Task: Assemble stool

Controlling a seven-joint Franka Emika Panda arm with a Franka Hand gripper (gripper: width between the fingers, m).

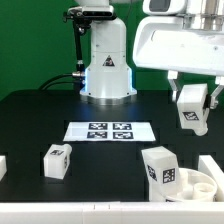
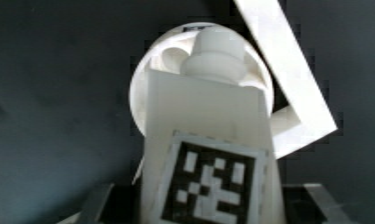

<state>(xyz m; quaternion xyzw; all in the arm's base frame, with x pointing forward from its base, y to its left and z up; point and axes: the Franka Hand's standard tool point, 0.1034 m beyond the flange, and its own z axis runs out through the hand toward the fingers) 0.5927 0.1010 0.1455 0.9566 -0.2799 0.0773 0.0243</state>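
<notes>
The black desk (image 1: 30, 120) fills most of the exterior view. At its far side, upper centre of the frame, stands the white base of the robot arm (image 1: 105, 62). The arm's upper part reaches across the upper right corner.

The marker board (image 1: 110, 131) lies flat in the middle of the desk, just in front of the base, with its four tags facing up.

The stool is partly put together. The round seat (image 1: 202, 186) rests on the desk in the lower right corner, partly hidden by the white rail in front. The second leg (image 1: 160, 168) stands in it, toward the exterior view's left. The third leg (image 1: 57, 160) sits alone in the lower left, well apart from the others, tag showing on its side.

The pincer (image 1: 194, 100) hangs at the right of the frame, above the desk. It is clamped on the gripped leg (image 1: 192, 112), a finger on either side. That leg is off the surface, above and behind the seat. In the wrist view the gripped leg (image 2: 202, 110) fills the middle of the picture, tilted, with a tag on its near face.
</notes>
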